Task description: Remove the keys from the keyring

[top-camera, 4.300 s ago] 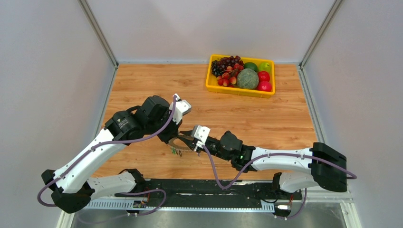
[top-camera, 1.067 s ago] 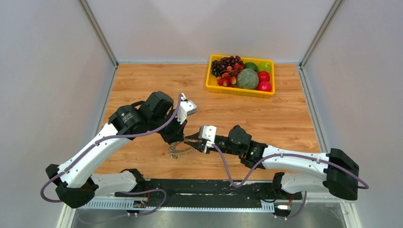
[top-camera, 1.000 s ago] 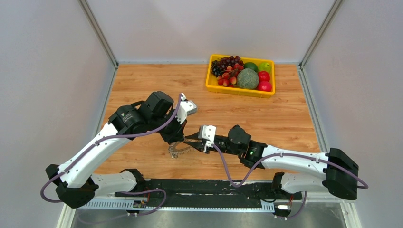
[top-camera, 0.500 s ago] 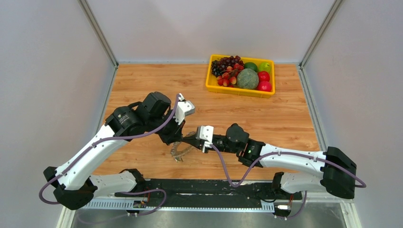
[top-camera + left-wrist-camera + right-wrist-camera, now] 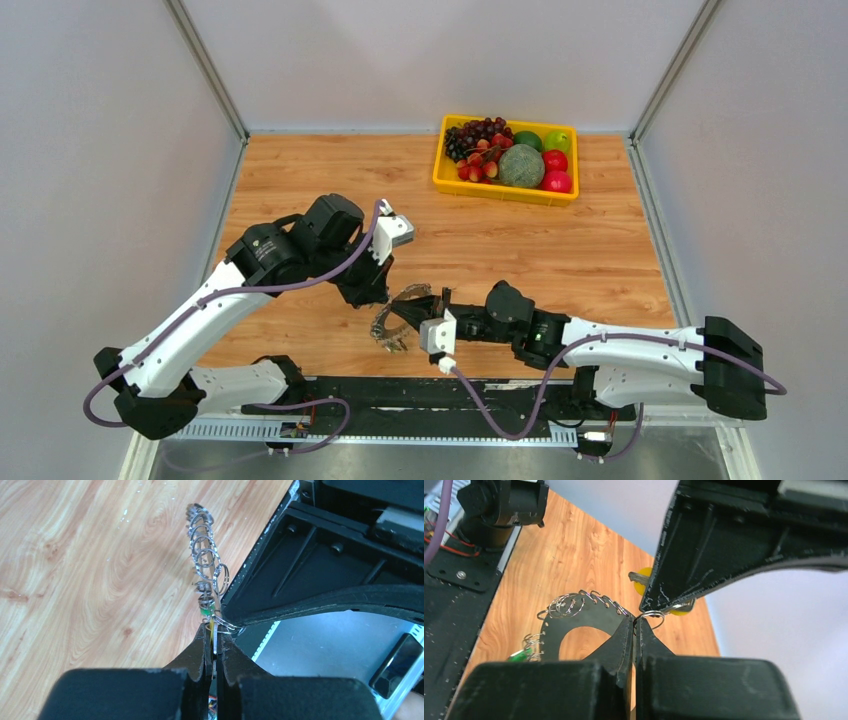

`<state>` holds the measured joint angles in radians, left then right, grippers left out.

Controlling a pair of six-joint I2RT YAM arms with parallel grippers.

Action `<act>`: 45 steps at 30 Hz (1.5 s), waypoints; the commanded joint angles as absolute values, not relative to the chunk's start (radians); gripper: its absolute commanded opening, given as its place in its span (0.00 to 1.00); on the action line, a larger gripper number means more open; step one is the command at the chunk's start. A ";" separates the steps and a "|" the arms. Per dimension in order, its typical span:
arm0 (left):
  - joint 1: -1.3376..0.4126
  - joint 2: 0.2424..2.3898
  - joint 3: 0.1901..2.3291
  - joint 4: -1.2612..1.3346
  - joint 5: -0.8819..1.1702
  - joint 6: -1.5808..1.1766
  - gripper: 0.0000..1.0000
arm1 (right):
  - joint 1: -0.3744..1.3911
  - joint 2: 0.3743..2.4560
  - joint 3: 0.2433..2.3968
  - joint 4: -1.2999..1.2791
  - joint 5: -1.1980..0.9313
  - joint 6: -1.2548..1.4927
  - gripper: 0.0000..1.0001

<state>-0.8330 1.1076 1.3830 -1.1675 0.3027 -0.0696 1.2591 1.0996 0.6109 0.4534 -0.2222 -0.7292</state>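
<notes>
wooden bench with grey walls all around. both arms meet near its front edge. the keyring is up between them, tipped on its side. the left jaws are shut tight on what looks like the yellow key. the right jaws are shut too, pinching the keyring's rim right by the small loop that joins key and ring. from the left jaws the ring runs straight away, thin edge up. the two sets of jaws almost touch, one on each side of that loop. i think the next move is to pull them apart.
</notes>
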 commanded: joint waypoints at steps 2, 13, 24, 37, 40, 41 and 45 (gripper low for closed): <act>-0.832 1.113 1.409 -1.094 0.326 -0.089 0.00 | 1.361 1.080 0.596 0.430 -0.133 -1.002 0.00; -0.832 1.108 1.409 -1.093 0.326 -0.073 0.00 | 1.420 1.089 0.640 0.433 0.069 -0.822 0.34; -0.833 1.097 1.415 -1.106 0.316 -0.042 0.00 | 1.295 0.999 0.626 0.450 -0.025 -0.366 0.34; -0.831 1.100 1.369 -1.064 0.194 -0.057 0.00 | 1.150 1.010 0.646 0.398 0.018 -0.109 0.36; -0.810 1.105 1.308 -0.979 0.120 -0.082 0.00 | 1.144 0.999 0.638 0.349 0.187 -0.017 0.37; -0.777 1.110 1.296 -0.959 0.119 -0.087 0.00 | 1.140 0.995 0.632 0.325 0.227 0.020 0.38; -0.642 1.178 1.254 -0.849 0.129 -0.117 0.00 | 1.134 0.976 0.624 0.229 0.386 0.135 0.40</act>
<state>-0.7517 1.1255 1.2797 -0.9966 0.1738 -0.0769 1.1431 1.0130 0.6266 0.3237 0.1612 -0.0437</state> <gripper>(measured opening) 0.030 0.392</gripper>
